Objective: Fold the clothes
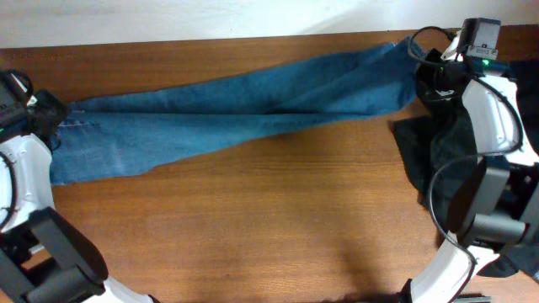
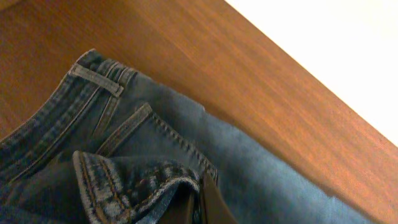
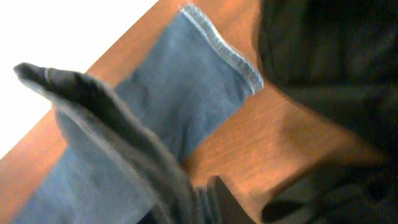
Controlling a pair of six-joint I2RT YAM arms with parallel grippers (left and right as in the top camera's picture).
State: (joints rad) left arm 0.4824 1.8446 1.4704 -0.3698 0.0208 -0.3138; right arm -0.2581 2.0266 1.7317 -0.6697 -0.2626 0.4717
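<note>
A pair of blue jeans [image 1: 244, 114] lies stretched across the wooden table [image 1: 269, 219], waistband at the left, leg hems at the right. My left gripper [image 1: 52, 114] is shut on the waistband [image 2: 143, 186], which bunches up against its finger. My right gripper [image 1: 421, 63] is opening on one leg hem, with a fold of denim [image 3: 124, 137] lifted in its jaws. The other leg hem [image 3: 221, 53] lies flat on the table.
A pile of dark clothing [image 1: 438, 147] lies at the table's right side, under the right arm, and also shows in the right wrist view [image 3: 329, 81]. The table's far edge [image 1: 210, 39] runs close behind the jeans.
</note>
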